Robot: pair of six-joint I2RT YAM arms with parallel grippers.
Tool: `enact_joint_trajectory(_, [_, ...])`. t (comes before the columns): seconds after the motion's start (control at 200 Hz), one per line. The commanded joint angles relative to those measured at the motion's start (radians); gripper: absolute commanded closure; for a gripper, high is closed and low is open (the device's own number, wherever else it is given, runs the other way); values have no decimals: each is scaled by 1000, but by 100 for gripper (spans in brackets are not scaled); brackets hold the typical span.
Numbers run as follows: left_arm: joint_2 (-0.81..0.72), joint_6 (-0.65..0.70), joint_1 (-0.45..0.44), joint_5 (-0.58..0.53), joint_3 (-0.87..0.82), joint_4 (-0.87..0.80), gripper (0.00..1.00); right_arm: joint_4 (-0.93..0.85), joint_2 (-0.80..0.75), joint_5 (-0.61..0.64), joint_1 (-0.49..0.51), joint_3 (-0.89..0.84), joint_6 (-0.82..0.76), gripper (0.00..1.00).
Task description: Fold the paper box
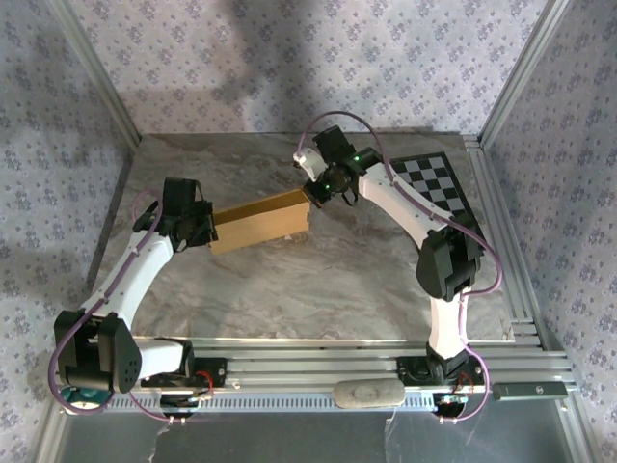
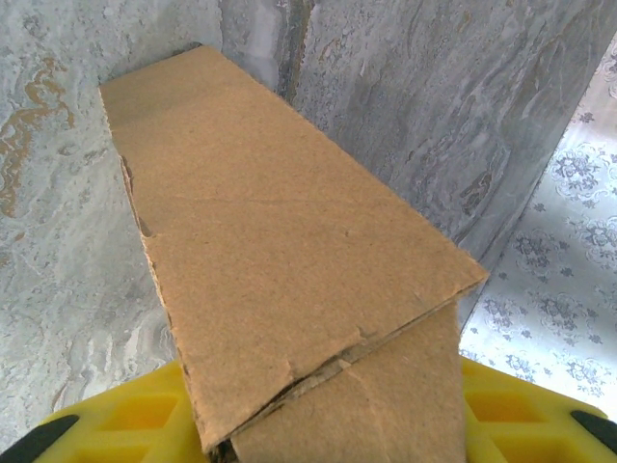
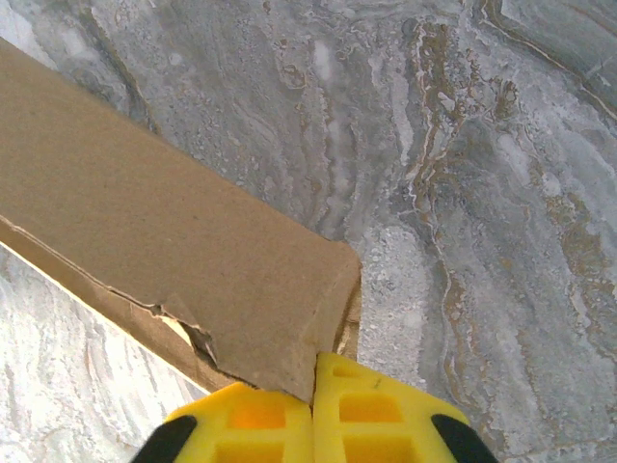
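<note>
Item: the paper box (image 1: 258,222), plain tan cardboard, folded into a long open-topped shape. It lies slantwise over the left-centre of the marble table (image 1: 318,289), between the two arms. Its left end sits in the left gripper (image 1: 204,231). In the left wrist view the box (image 2: 280,251) fills the gap of that gripper (image 2: 328,429), whose yellow fingers (image 2: 125,424) stand at middling width and meet the cardboard on both sides, gripping it. Its far right end, with a torn edge (image 3: 183,323), meets the right gripper (image 1: 316,193). That gripper's (image 3: 313,405) fingers (image 3: 376,405) are pressed together at the box corner (image 3: 164,222); whether they pinch cardboard cannot be told. Also present: a checkerboard (image 1: 434,181), flat at far right.
</note>
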Motion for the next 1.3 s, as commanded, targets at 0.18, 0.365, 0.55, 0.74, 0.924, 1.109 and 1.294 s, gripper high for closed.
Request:
enact_joint_trajectory(0.18, [30, 21, -1, -23, -2, -106, 53, -54, -25, -7, -3, 67, 41, 100])
enact_joint_trajectory(0.365, [37, 28, -1, -18, 3, -114, 52, -191, 39, -14, -1, 197, 77, 100])
enact_joint_trajectory(0.55, [41, 39, -1, -19, 9, -119, 50, -268, 76, -71, -12, 277, 156, 100])
enact_joint_trajectory(0.74, [51, 53, -1, -14, 17, -123, 45, -329, 96, -140, -29, 317, 215, 100])
enact_joint_trajectory(0.924, [55, 65, -1, -8, 24, -127, 44, -340, 86, -144, -32, 300, 219, 100])
enact_joint_trajectory(1.109, [56, 78, -1, -9, 36, -146, 44, -363, 93, -152, -33, 318, 224, 100])
enact_joint_trajectory(1.294, [63, 91, -3, -10, 41, -157, 44, -414, 125, -174, -38, 380, 252, 100])
